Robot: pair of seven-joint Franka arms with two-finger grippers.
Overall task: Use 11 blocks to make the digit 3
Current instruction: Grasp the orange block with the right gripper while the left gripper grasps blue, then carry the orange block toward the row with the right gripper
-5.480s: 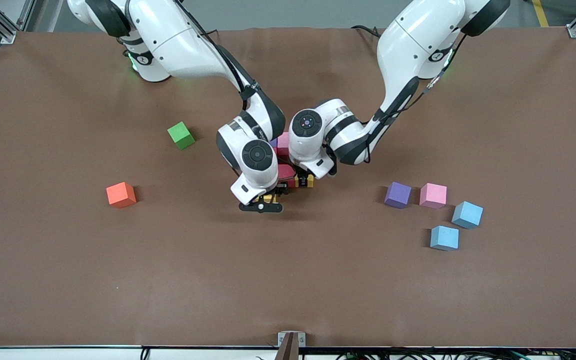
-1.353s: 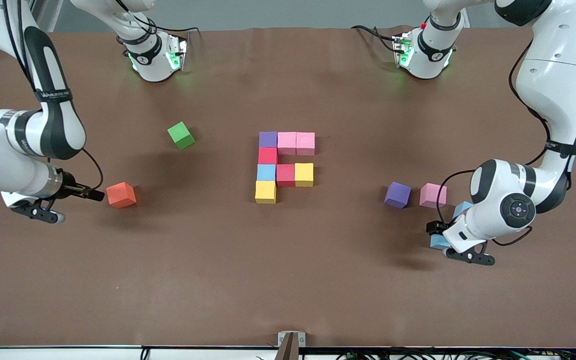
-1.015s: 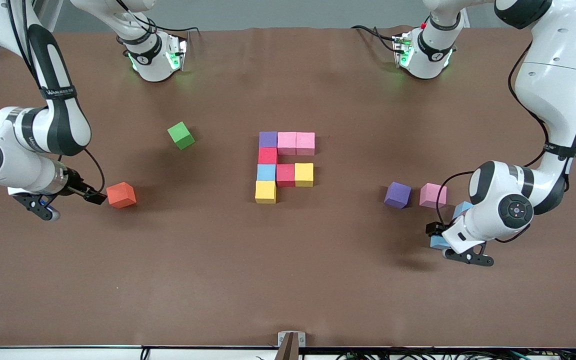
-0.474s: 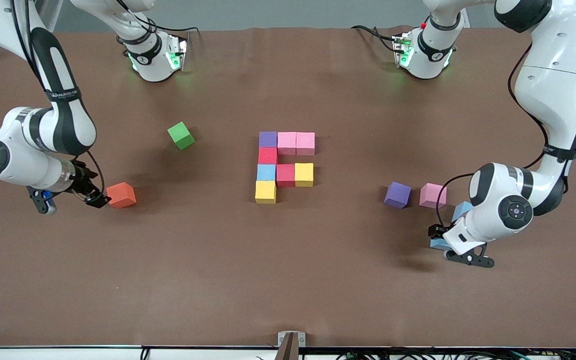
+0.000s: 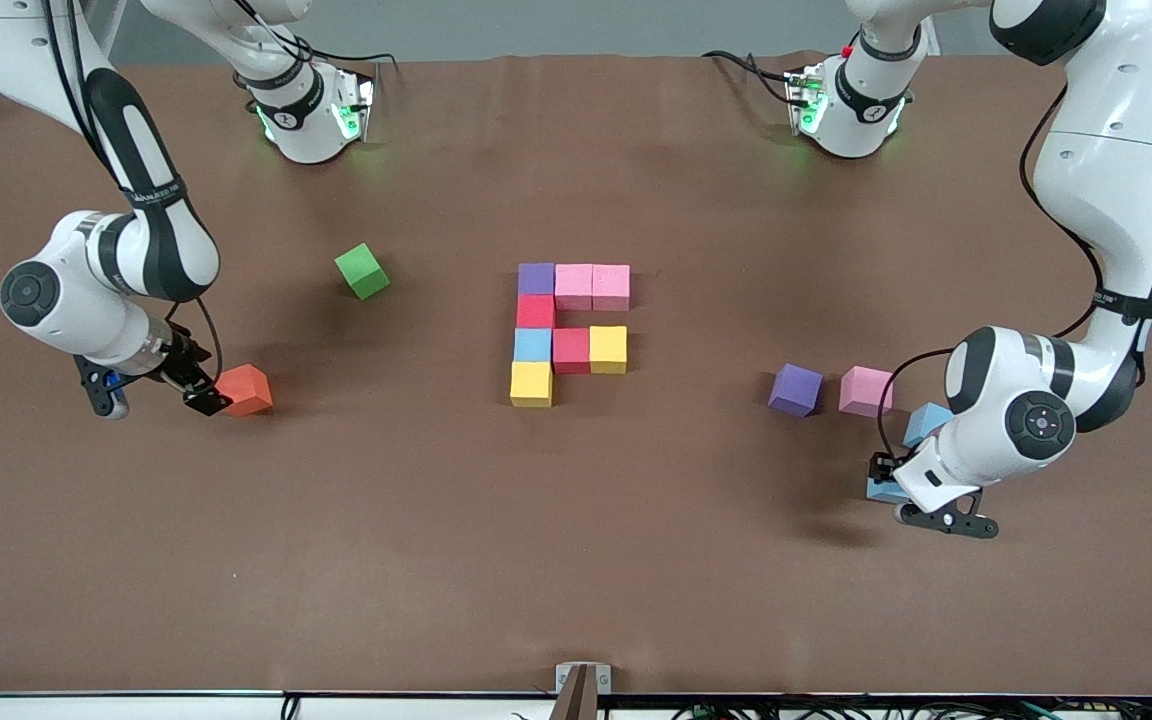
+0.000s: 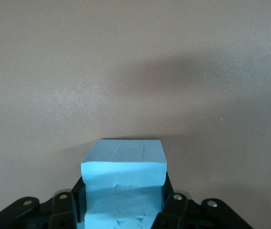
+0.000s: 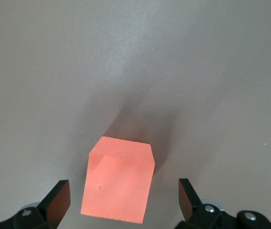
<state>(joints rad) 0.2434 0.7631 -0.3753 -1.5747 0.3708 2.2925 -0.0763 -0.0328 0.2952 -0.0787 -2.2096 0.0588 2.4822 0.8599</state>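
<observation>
The blue block (image 6: 124,188) sits between the left gripper (image 6: 124,210) fingers, which are clamped on its two side faces, at the left arm's end of the table (image 5: 576,560). It looks like light, soft foam with a matte skin, so it will probably dent a little but not slip; flat opposite faces are the right place to hold. A second blue block (image 5: 926,422) lies just beside, with a pink block (image 5: 866,390) and a purple block (image 5: 796,389) near, so I think a straight lift is safest.

The right gripper (image 7: 124,200) is spread wide around the orange block (image 7: 119,180), not yet closed, at the right arm's end.

The digit (image 5: 570,330) in the middle is unfinished: its bottom bar is missing. The table nearer the camera is open there. The green cube (image 5: 362,270) stays apart.
</observation>
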